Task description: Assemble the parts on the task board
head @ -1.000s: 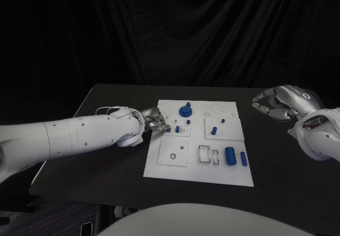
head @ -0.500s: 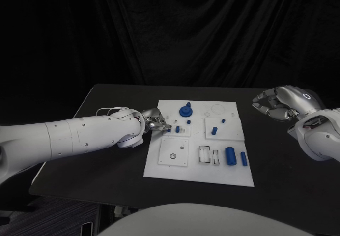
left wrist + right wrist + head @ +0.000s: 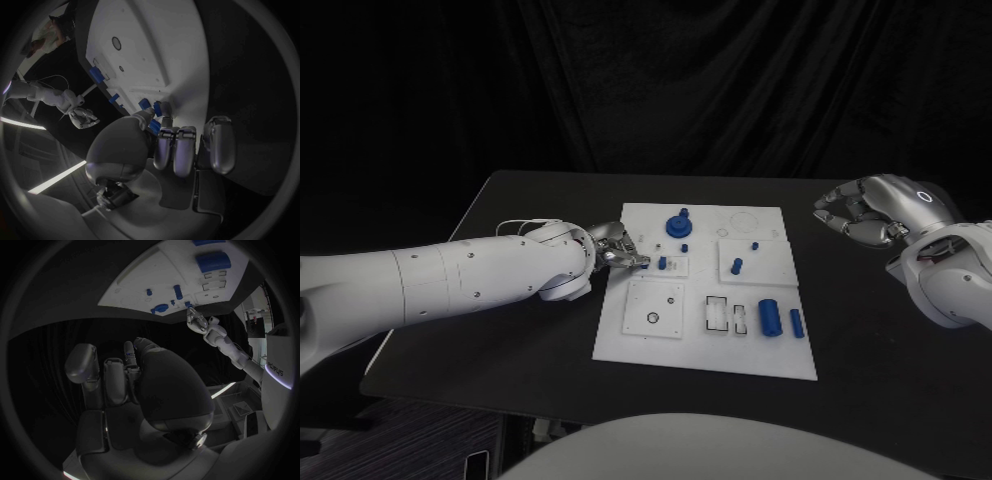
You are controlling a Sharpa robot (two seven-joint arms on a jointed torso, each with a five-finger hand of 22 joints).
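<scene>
Left hand (image 3: pixel 615 247) at the task board's (image 3: pixel 625 340) left edge, about mid-length, fingertips (image 3: pixel 164 111) drawn together around a small blue peg (image 3: pixel 662 264) just inboard of them; peg looks upright, long axis vertical, but whether pinched or merely touched cannot be told. Right hand (image 3: pixel 865 210) curled in on nothing, well off the board's far right corner, so left hand much nearer. Peg's seat hidden under the fingers; the holes themselves too small to read.

left hand (image 3: pixel 165 145), fingertips by blue parts (image 3: pixel 145 104)
</scene>
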